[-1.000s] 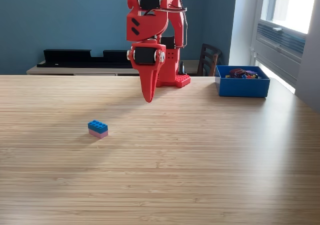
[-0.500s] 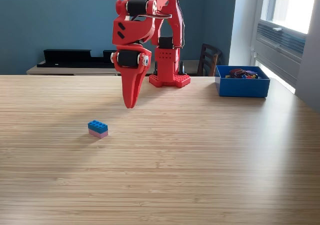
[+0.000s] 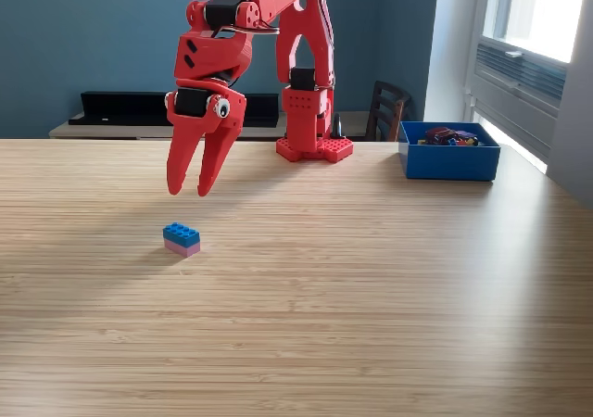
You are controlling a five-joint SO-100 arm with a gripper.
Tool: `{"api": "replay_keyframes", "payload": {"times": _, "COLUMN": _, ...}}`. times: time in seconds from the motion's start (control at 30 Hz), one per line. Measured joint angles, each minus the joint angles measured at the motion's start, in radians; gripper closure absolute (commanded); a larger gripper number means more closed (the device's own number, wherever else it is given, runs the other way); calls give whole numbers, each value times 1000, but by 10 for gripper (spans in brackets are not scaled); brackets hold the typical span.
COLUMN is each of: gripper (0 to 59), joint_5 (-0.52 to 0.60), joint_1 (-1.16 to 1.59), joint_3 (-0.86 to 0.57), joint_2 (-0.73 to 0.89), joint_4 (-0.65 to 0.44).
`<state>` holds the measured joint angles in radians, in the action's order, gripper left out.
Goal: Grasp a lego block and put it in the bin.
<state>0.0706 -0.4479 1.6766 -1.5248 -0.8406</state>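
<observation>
Seemingly clear above the lego block [image 3: 182,239], the hand [image 3: 188,193] hangs parted.

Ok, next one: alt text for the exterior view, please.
A red robot arm holds its open tool in the air above a small blue-and-pink block on a wooden table. A blue bin holding a few toy pieces sits far off at the exterior view's right.
</observation>
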Motion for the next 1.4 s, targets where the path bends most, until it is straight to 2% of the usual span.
{"api": "replay_keyframes", "payload": {"times": 0.53, "gripper": 365, "joint_5": 40, "joint_1": -32, "joint_3": -91, "joint_2": 8, "joint_4": -61}}
{"api": "replay_keyframes", "payload": {"times": 0.63, "gripper": 365, "joint_5": 52, "joint_1": -32, "joint_3": -144, "joint_2": 60, "joint_4": -120}}
{"api": "replay_keyframes", "payload": {"times": 0.9, "gripper": 365, "joint_5": 66, "joint_1": -46, "joint_3": -396, "joint_2": 339, "joint_4": -261}}
{"api": "replay_keyframes", "payload": {"times": 1.4, "gripper": 378, "joint_5": 91, "joint_1": -54, "joint_3": -604, "joint_2": 525, "joint_4": -318}}
